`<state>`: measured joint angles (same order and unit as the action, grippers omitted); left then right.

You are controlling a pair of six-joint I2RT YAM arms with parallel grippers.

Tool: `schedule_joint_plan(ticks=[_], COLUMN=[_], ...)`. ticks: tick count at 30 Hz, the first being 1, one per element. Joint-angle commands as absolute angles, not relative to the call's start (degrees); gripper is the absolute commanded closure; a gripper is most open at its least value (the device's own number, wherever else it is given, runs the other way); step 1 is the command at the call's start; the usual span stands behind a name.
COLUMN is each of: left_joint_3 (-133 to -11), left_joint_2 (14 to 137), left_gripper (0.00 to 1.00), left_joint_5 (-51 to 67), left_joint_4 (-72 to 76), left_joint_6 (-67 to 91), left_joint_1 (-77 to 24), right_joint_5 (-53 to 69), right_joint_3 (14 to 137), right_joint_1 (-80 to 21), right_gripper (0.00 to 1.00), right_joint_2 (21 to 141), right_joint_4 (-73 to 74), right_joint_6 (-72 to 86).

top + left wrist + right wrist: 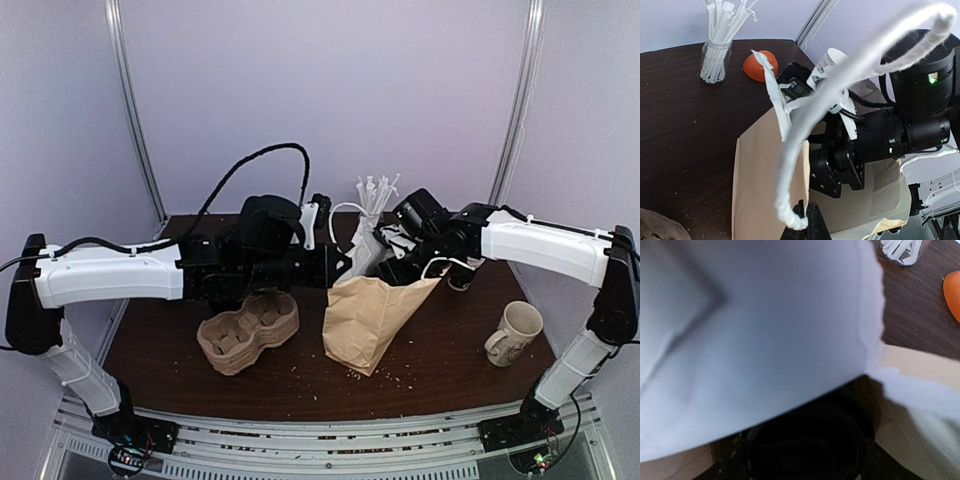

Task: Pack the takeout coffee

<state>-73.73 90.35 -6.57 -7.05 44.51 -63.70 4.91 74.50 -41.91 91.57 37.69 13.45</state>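
Two grippers are working at one brown paper bag. Also on the table are one cardboard cup carrier, one cream mug, one jar of straws and one small orange object.

The left gripper is pressing its fingers together on the bag's white twisted handle, pinching it at the lower end of the loop.

The right gripper is reaching down into the bag's mouth. In its wrist view, one takeout coffee is showing as a dark round lid directly below the camera, between the fingers. They are opening on both sides of it, and any contact is dim and hard to confirm.

A white blur is filling most of that view. From above, the cup is hiding behind the gripper and the bag wall.
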Motion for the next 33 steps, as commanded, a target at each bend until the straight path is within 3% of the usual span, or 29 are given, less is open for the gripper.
schedule_joint_plan(ticks=[1, 13, 33], left_joint_3=[-74.8, -74.36, -73.12], left_joint_2=[91.58, 91.74, 91.06], left_gripper=[1.0, 1.0, 1.0], left_joint_5=[-5.29, -5.01, -5.24], left_joint_4=[-6.68, -6.68, -6.68], left_joint_6=[43.33, 43.51, 44.04], left_joint_1=[-63.54, -63.37, -63.28], right_joint_5=[4.36, 4.29, 6.09], right_joint_3=[68.73, 66.08, 69.12], right_joint_1=[-41.79, -41.88, -41.84], right_gripper=[0.28, 0.26, 0.07], right_joint_2=[97.23, 99.17, 94.12], right_joint_4=[43.65, 42.19, 42.13], right_joint_6=[12.68, 12.91, 16.23])
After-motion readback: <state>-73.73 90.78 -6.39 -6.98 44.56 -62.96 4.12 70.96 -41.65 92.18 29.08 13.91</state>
